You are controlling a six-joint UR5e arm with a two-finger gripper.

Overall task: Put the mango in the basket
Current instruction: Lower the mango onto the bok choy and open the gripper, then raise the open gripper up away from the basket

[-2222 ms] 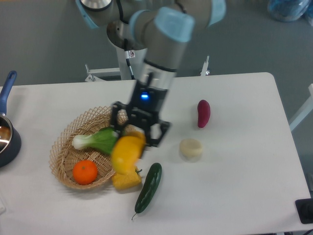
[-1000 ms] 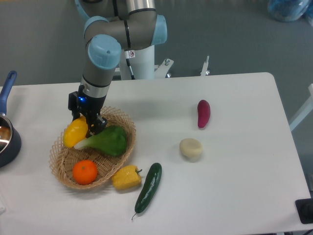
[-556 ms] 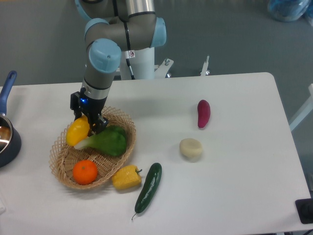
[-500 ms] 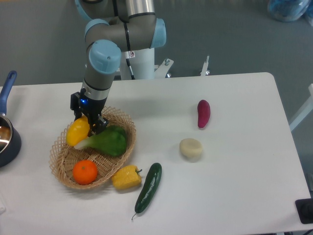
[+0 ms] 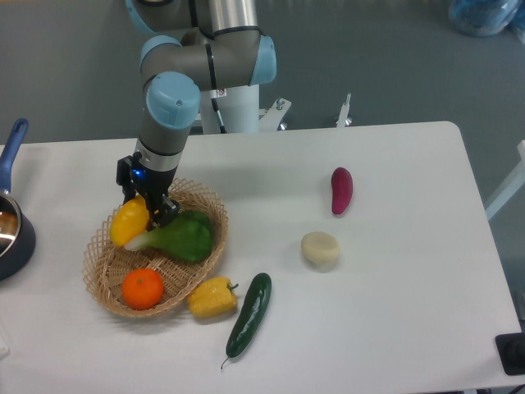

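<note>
The mango (image 5: 130, 223), smooth and yellow-orange, lies at the back left of the tan wicker basket (image 5: 201, 261), over its rim. My gripper (image 5: 146, 208) stands right above the mango's upper end, its dark fingers around it. Whether the fingers still squeeze the fruit or have parted from it cannot be made out. Inside the basket, a green leafy vegetable (image 5: 179, 237) lies beside the mango and a round orange (image 5: 143, 289) sits at the front.
A yellow bell pepper (image 5: 212, 298) and a dark green cucumber (image 5: 248, 314) lie just outside the basket's front right. A pale round item (image 5: 320, 249) and a purple sweet potato (image 5: 341, 190) sit to the right. A blue-handled pot (image 5: 10, 222) is at the left edge.
The arm swung from the table's middle to the basket's back left, carrying the mango with it. Over the last second the gripper and mango have barely shifted.
</note>
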